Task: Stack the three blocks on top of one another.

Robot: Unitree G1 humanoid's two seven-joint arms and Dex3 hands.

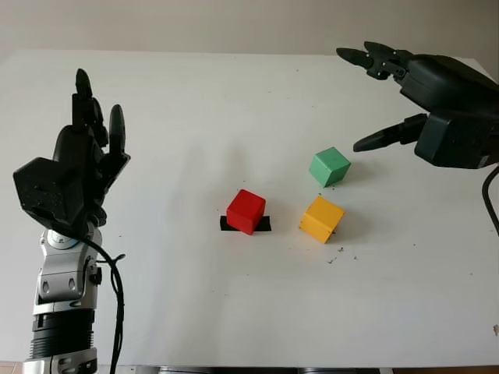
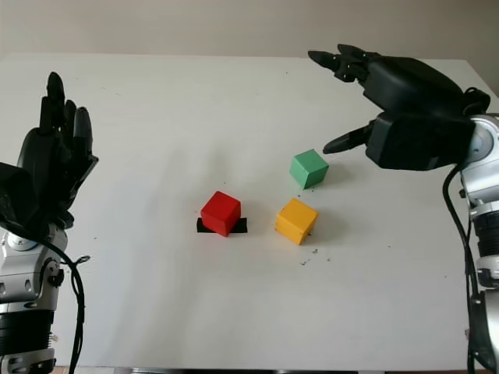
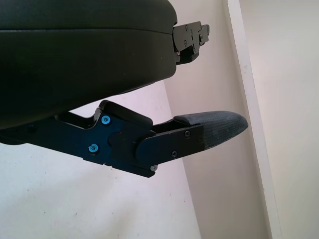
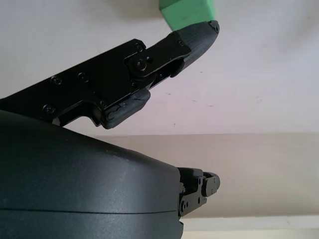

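A: Blocks are logged as three, all separate on the white worktop (image 1: 195, 117), none stacked. The red block (image 1: 246, 211) is seated on a small black patch (image 1: 265, 224) near the centre. The yellow block (image 1: 321, 219) is set just beside it toward the right, apart from it. The green block (image 1: 329, 167) is placed behind the yellow one, a gap between them.

B: Hand positions?

A: The right hand (image 1: 390, 97) is held above the worktop at the far right, just beyond the green block. Its fingers are spread wide, nothing is held. One finger (image 1: 382, 139) is pointed toward the green block without contact seen from the head cameras. In the right wrist view that fingertip (image 4: 197, 37) overlaps the green block's (image 4: 188, 12) edge; whether it touches cannot be told.

B: And the left?

A: The left hand (image 1: 86, 156) is raised at the left side, well apart from all three blocks, fingers extended upward and wide, nothing gripped. In the left wrist view one padded fingertip (image 3: 212, 127) is seen against the pale wall.

B: Debris?

A: A few dark specks (image 1: 337, 255) are noted near the yellow block.
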